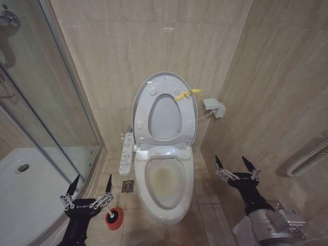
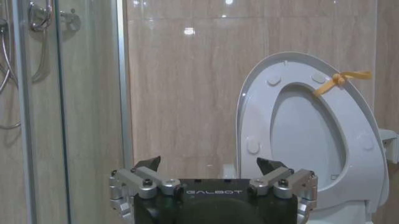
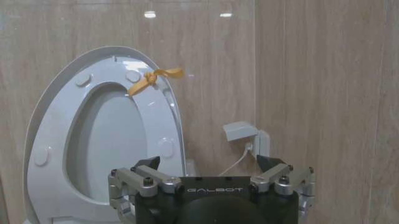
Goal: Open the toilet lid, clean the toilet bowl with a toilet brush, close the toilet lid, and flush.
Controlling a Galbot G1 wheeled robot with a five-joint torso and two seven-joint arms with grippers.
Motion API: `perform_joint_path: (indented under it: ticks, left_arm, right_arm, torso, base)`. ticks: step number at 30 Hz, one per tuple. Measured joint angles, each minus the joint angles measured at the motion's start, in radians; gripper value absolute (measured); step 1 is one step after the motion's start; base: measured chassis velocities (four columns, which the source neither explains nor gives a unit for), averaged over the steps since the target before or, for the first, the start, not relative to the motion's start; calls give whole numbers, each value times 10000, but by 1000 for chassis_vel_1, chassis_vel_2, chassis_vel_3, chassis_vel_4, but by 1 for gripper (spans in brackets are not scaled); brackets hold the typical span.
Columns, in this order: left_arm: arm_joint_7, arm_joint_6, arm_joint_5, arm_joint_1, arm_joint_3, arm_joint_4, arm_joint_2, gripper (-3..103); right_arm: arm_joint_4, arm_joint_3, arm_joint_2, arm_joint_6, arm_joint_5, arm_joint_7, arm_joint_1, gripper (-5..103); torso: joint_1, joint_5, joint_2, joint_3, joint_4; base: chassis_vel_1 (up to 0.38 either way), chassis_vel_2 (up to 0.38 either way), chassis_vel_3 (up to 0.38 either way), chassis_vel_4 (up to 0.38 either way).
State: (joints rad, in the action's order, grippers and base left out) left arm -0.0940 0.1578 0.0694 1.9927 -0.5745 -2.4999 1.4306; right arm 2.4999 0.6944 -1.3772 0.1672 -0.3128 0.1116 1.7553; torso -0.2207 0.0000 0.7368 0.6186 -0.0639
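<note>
Landmark: the white elongated ceramic toilet bowl, with a yellowish-brown stain inside; every place below is told from it.
Lid: the large glossy white oval plastic toilet lid stands upright behind the bowl, leaning toward the beige tiled wall, so the bowl lies open for cleaning; the ring-shaped white seat is raised against it; a small yellow ribbon tag is tied at the raised edge, probably as a pull for a tool.
Brush: the toilet brush sits on the floor to the left of the bowl's front, in its round red holder cup; the handle is largely hidden behind the left tool, and it does not look gripped.
Left tool: fingers spread wide, holding nothing; it hangs directly above the brush and cup, to the bowl's left, apparently placed to go down for the handle.
Right tool: fingers spread wide, empty; to the right of the bowl, well apart from it, out of the way.
Button panel: the white side control panel sits on the bowl's left flank.
Stage: judged from this, lid opening is done; brush pickup is not yet made.
</note>
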Motion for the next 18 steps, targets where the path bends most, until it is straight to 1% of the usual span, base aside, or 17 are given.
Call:
perform_joint_path:
  ticks: [13, 16, 18]
  left_arm:
    - [0, 0, 0, 0, 0, 0, 0, 100]
    - [0, 0, 0, 0, 1, 0, -1, 100]
    - [-1, 0, 0, 0, 0, 0, -1, 100]
  right_arm:
    - [-23, 0, 0, 1, 0, -3, -20, 100]
    - [-427, -7, 9, 68, -4, -146, -366, 100]
    - [-1140, -30, 28, 210, -42, -403, -976, 100]
  torso:
    - [0, -1, 0, 0, -1]
    - [0, -2, 0, 0, -3]
    - [0, 2, 0, 0, 1]
  base:
    - [0, 0, 0, 0]
    - [0, 0, 0, 0]
    - [0, 0, 0, 0]
